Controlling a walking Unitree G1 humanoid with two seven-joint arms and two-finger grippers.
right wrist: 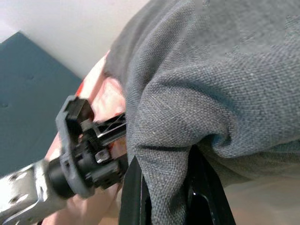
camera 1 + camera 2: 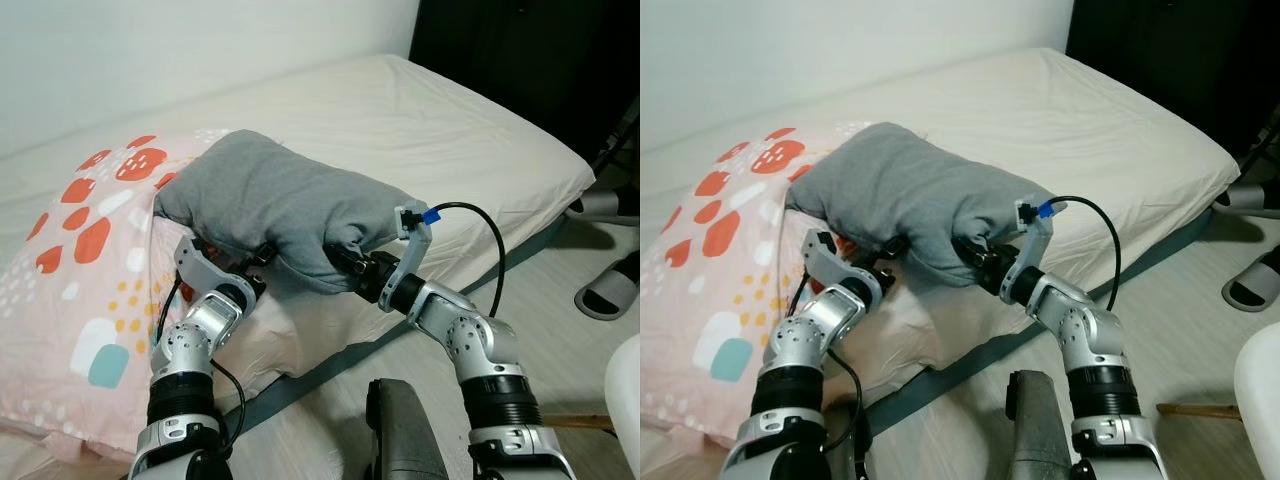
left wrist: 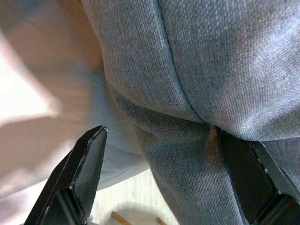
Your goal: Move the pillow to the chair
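One pincer has hold of the grey pillow (image 2: 275, 205), which hangs lifted over the near edge of the bed (image 2: 440, 130), above a patterned pink pillow (image 2: 85, 270) lying on the mattress. The right pincer (image 1: 161, 187) is clamped on a bunched corner of the fabric — its wrist view shows cloth squeezed between the fingers. The left pincer (image 3: 161, 164) stands apart around the opposite lower edge: one finger presses the cloth, the other sits clear of it. To do this lift well, I'd say, the left side needs to close on a good fold first (otherwise the weight hangs from one corner and may slip). Then both arms should rise together, keeping the pillow clear of the pink one before turning away. No chair that I can be sure of — only some grey slippers (image 2: 610, 290) on the floor (image 2: 560, 330).
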